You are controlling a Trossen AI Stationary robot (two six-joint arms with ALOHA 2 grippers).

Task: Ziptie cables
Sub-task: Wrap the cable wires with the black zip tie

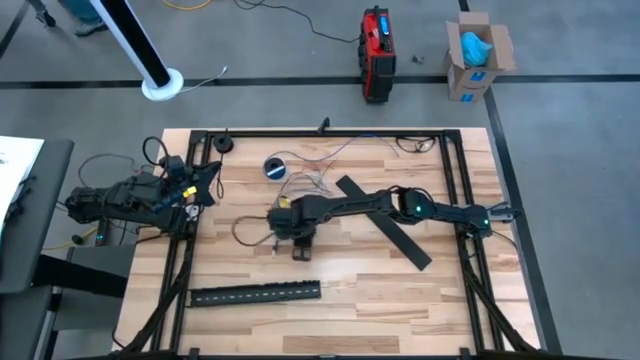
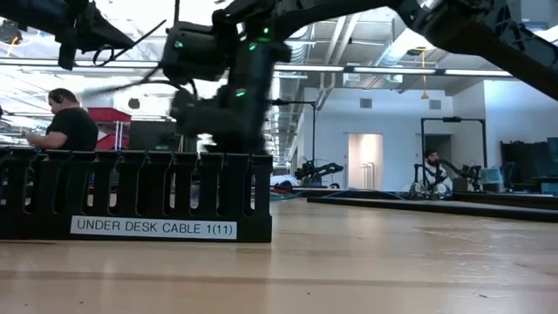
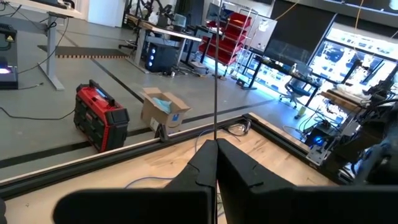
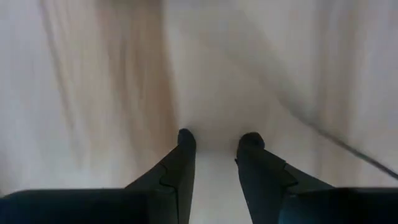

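Beside the blue tape roll (image 1: 275, 168), cables (image 1: 312, 180) lay just beyond the right gripper (image 1: 299, 247), fingers parted above bare wood, left gripper (image 3: 216, 163) clenched on a thin wire.

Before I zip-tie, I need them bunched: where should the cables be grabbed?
I'd grab the cables where the strands crowd together, beside the tape roll. Come straight down, closing across them: they lie flat and loose on the table.

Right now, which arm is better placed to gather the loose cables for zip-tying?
The right. Its gripper hangs low over the table beside the cables, fingers slightly apart. The left gripper waits at the table's left edge, shut on a thin wire.
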